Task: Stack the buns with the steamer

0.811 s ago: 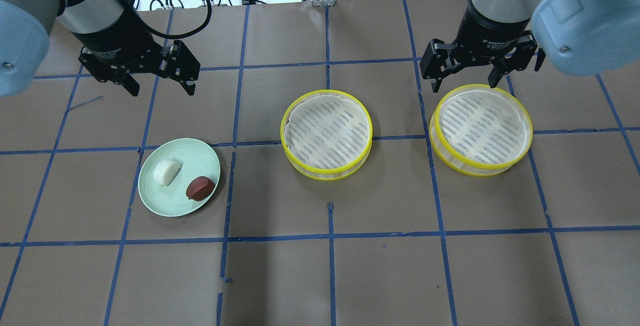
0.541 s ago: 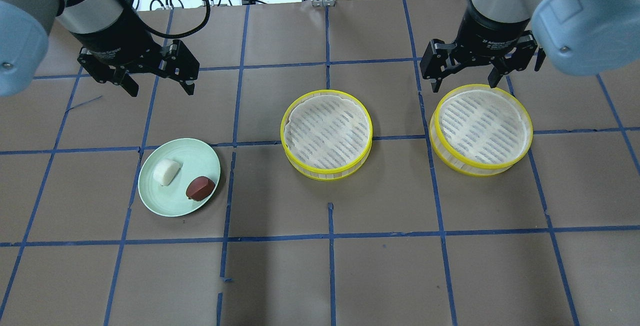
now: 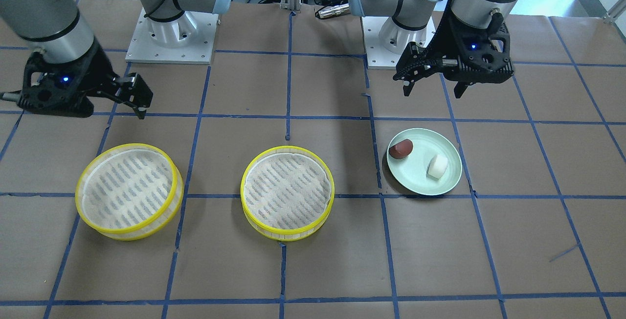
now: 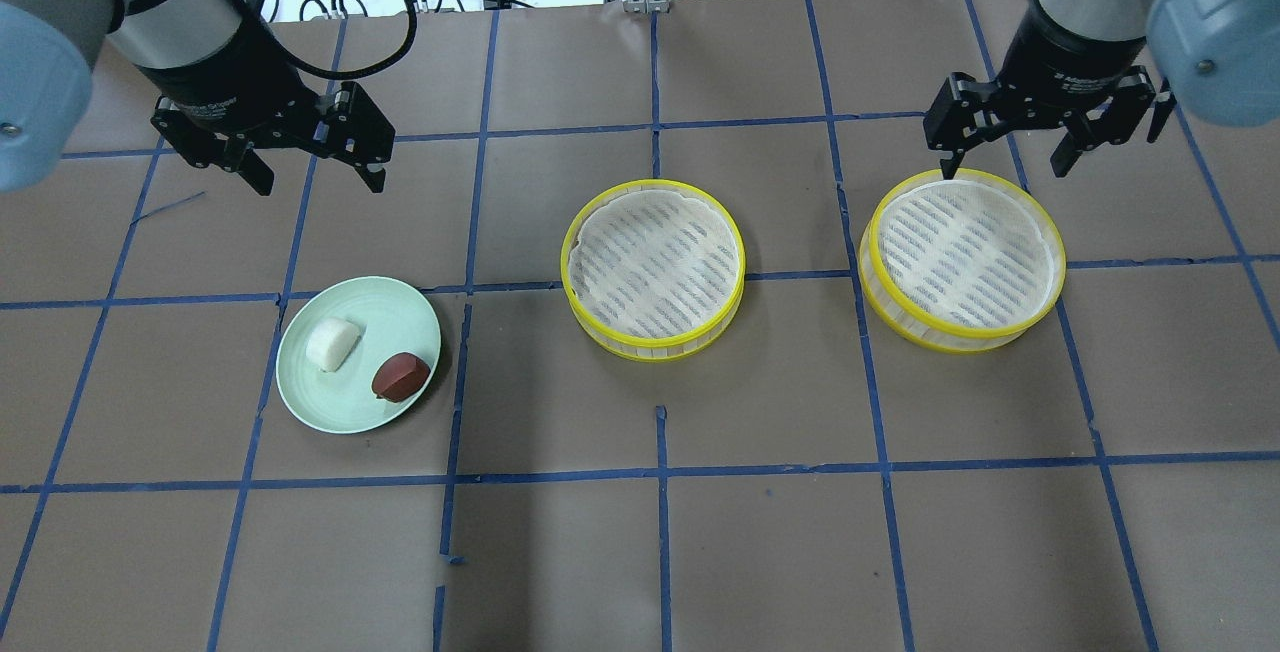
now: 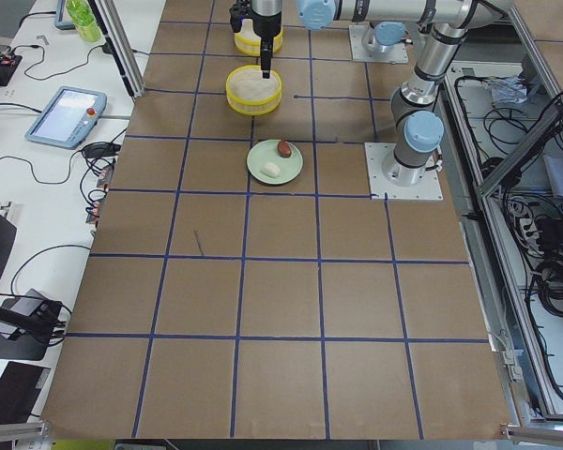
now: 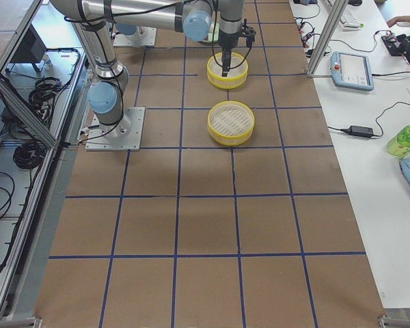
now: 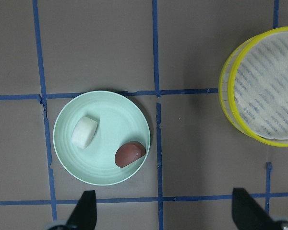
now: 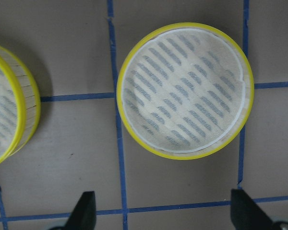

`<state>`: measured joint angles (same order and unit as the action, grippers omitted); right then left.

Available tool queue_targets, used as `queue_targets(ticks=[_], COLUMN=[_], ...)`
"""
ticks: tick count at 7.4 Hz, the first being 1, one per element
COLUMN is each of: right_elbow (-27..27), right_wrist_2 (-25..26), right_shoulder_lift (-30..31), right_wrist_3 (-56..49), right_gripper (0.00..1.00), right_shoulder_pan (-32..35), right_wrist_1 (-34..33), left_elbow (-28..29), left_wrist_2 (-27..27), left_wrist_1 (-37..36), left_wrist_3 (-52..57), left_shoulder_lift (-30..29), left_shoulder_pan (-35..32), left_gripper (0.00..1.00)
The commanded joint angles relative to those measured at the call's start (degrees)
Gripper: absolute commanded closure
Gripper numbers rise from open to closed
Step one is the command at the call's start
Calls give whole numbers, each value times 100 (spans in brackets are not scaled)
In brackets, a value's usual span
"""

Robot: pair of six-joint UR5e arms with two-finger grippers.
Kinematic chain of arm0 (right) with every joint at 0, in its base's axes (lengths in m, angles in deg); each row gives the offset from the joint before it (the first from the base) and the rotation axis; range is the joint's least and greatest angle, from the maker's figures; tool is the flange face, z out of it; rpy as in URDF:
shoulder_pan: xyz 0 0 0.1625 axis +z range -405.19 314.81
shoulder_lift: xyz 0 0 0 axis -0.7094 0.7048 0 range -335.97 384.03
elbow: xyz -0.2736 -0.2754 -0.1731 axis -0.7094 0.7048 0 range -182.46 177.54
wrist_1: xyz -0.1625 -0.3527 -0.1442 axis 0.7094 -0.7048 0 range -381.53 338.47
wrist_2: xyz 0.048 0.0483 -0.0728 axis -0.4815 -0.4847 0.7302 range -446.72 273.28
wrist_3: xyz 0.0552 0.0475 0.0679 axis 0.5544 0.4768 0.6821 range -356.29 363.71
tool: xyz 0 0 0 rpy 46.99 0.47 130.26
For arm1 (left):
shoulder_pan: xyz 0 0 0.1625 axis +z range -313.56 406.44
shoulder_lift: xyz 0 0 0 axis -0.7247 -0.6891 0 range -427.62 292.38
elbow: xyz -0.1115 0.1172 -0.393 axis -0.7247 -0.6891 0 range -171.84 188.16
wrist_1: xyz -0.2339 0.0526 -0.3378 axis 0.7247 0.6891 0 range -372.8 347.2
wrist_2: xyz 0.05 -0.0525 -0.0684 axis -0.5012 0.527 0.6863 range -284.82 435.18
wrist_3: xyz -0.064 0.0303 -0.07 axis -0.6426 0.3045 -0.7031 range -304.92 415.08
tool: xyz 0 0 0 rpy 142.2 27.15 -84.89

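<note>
**Both pincers released, both buns on the plate**

Overhead: my left gripper (image 4: 320,177) hangs in the air, fingers spread wide with nothing between them. The right gripper (image 4: 1002,170) is released in the same way, and one fingertip lines up with the far rim of the right steamer (image 4: 950,340). The middle steamer (image 4: 655,352) stands well apart from it near the centre of the brown table (image 4: 760,552) with its blue tape grid. Each steamer has a yellow rim and a pale slotted liner. The white bun (image 4: 333,344) and the reddish-brown bun (image 4: 400,376) lie near each other, not touching, on the pale green plate (image 4: 385,317) at the left.

Front-facing: everything is mirrored here. The plate shows on this view's right, with the reddish-brown bun on the side toward the middle steamer. The left gripper's two fingers stand clearly apart.

Left end: I see the plate nearest, with both buns on it, and the steamers in line beyond. The grippers are too small for me to judge.

Right end: the two steamers sit in a row, with an arm above the farther one.

Left wrist: the plate with both buns lies ahead of two dark fingertips set far apart. A steamer is cut off at the right edge.

Right wrist: one steamer is whole in view ahead of wide-set fingertips, and the other is cut off at the left edge.
</note>
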<state>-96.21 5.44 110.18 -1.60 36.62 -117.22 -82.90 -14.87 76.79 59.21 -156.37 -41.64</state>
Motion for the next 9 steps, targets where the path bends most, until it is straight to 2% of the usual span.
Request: queue_targets(ticks=[1,3,5,6,7,8,9], right_elbow=[-109,-214,-547,-574,-566,-557,-557], right_wrist_2=[-5,21,38,48,48,48,39], right_shoulder_lift=[-805,-1763,-2039,-2232,-2234,-2216,-2216], right_wrist_3=[-828,-1556,-1895,-1895,-1895,-1895,-1895], right_gripper=[2,6,10,16,39,70,86], right_shoulder_pan=[-524,-1075,-1307,-1316,-1325,-1325,-1325], right_wrist_1=[-991,-1895,-2460,-2472,-2428,-2384,-2375], left_elbow=[-409,-1453,-2194,-2275,-2293,-2328,-2354], left_wrist_2=[5,5,75,110,76,32,23], left_wrist_1=[-255,-1212,-2003,-2059,-2155,-2408,-2724], left_wrist_3=[455,1796,1645,1504,1529,1564,1573], left_shoulder_lift=[-116,-151,-510,-686,-818,-1037,-1318], left_shoulder_pan=[306,1200,1346,1311,1311,1311,1311], left_gripper=[0,0,0,6,9,10,10])
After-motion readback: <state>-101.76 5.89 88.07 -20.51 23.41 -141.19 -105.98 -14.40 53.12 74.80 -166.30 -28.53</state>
